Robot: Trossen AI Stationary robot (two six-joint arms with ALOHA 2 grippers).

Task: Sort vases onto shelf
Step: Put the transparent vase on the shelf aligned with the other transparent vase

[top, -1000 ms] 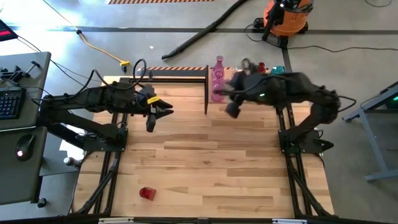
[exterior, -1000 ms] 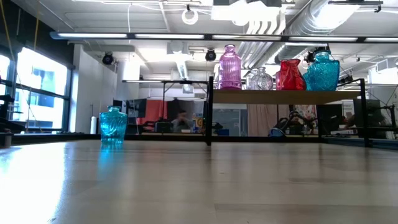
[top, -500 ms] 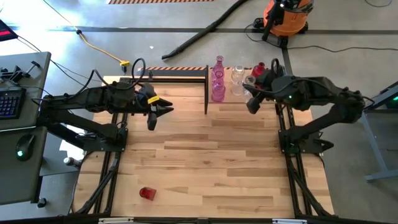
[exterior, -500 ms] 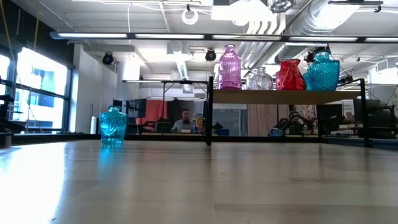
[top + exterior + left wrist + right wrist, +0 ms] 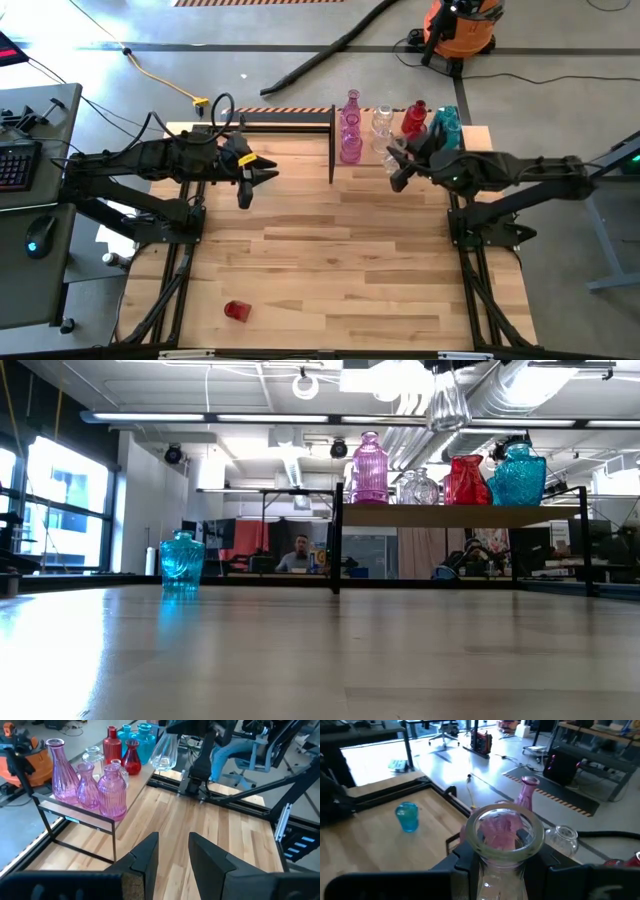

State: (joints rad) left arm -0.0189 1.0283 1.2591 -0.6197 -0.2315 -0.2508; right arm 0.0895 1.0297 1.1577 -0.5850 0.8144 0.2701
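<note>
The shelf (image 5: 460, 516) stands at the table's far edge and bears pink (image 5: 349, 147), clear (image 5: 382, 120), red (image 5: 414, 118) and teal (image 5: 446, 124) vases. My right gripper (image 5: 398, 170) hovers just before the shelf, shut on a clear vase (image 5: 447, 400). A teal vase (image 5: 182, 563) stands on the table at the far left. A red vase (image 5: 236, 311) lies near the front left. My left gripper (image 5: 173, 854) waits open, high over the table's left half. My right gripper pinches the clear vase's neck (image 5: 502, 870), just below its round rim (image 5: 505, 831), between its two fingers (image 5: 462, 865). They come nearly level from the table's right side. The vase is lifted clear, mouth up, slightly tilted, its wider base hanging above shelf height.
The shelf's black posts (image 5: 337, 540) stand on the tabletop. Bare wood (image 5: 330, 260) spreads across the middle and near right. Beyond the table are a person at a desk (image 5: 297, 555), an orange vacuum (image 5: 458, 25) and cables on the floor.
My right gripper has come down and drawn back toward the table's right edge, still shut on the clear vase. The vase has sunk into the low view from above. The wrist has rolled somewhat.
</note>
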